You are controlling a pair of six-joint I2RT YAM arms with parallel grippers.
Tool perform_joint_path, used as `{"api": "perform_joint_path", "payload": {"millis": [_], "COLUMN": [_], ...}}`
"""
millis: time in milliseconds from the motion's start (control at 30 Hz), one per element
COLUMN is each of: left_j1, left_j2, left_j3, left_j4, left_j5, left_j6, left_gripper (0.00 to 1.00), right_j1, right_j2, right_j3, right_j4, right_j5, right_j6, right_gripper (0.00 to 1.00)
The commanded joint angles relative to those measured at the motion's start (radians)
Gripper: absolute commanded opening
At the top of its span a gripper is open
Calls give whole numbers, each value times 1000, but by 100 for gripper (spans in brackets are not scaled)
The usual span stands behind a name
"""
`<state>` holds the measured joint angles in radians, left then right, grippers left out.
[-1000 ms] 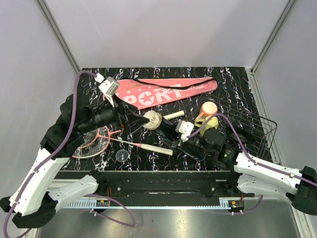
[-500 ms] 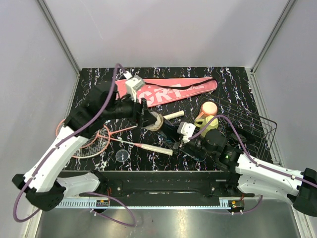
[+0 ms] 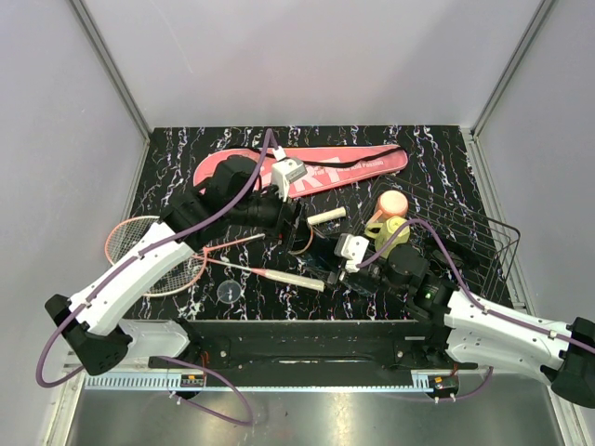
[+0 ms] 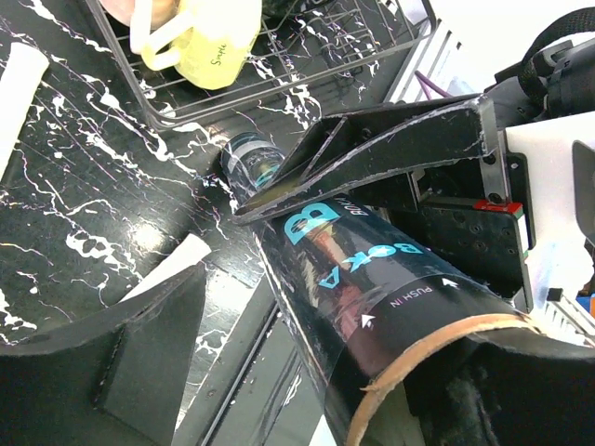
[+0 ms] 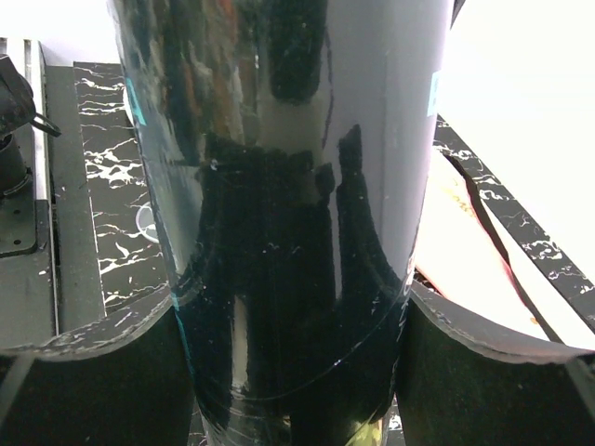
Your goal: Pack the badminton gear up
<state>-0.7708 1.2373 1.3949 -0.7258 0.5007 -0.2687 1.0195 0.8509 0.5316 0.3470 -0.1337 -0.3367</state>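
Observation:
My right gripper (image 3: pixel 342 253) is shut on the long black tube (image 3: pixel 321 244) and holds it tilted, open end toward my left gripper (image 3: pixel 296 232). In the right wrist view the tube (image 5: pixel 288 232) fills the space between both fingers. In the left wrist view my open fingers (image 4: pixel 372 149) straddle the tube (image 4: pixel 372 269) near its brown-rimmed mouth. No shuttlecock shows. A pink-red racquet (image 3: pixel 149 251) lies at the left, its white handle (image 3: pixel 293 279) near the front. A second white handle (image 3: pixel 325 216) lies by the tube. The pink "SPORT" cover (image 3: pixel 325 172) lies at the back.
The yellow-green cup and a peach cup sit in the black wire basket (image 3: pixel 474 246) at the right, also seen in the left wrist view (image 4: pixel 214 42). A small clear round lid (image 3: pixel 230 293) lies near the front edge.
My left arm has swung right, to the tube's mouth, where a white shuttlecock showed. The shuttlecock no longer shows. The right gripper has kept hold of the tube.

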Motion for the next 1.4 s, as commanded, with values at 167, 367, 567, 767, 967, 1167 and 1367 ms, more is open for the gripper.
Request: {"api": "perform_joint_path", "payload": {"millis": [167, 367, 567, 767, 967, 1167, 1367], "left_j1": [50, 74, 97, 166, 173, 168, 148], "left_j2": [-117, -254, -354, -299, -291, -152, 16], "left_j3": [24, 79, 56, -150, -500, -681, -706], "left_j4": [26, -10, -154, -380, -198, -82, -15], "left_j5": [-7, -137, -705, -869, -717, -693, -758], "left_j6": [23, 26, -148, -441, -679, -796, -826], "left_gripper": [95, 99, 99, 94, 86, 83, 60], "right_j1": [5, 5, 7, 5, 7, 5, 5], "right_j2": [4, 7, 5, -16, -42, -64, -61], "right_j3": [8, -5, -13, -24, -38, -50, -50], "right_j4": [83, 67, 60, 47, 44, 40, 38], "right_j5": [6, 17, 60, 92, 105, 108, 105], "right_j6": [16, 8, 11, 25, 30, 36, 36], "right_gripper": [41, 41, 41, 41, 42, 42, 42]}}
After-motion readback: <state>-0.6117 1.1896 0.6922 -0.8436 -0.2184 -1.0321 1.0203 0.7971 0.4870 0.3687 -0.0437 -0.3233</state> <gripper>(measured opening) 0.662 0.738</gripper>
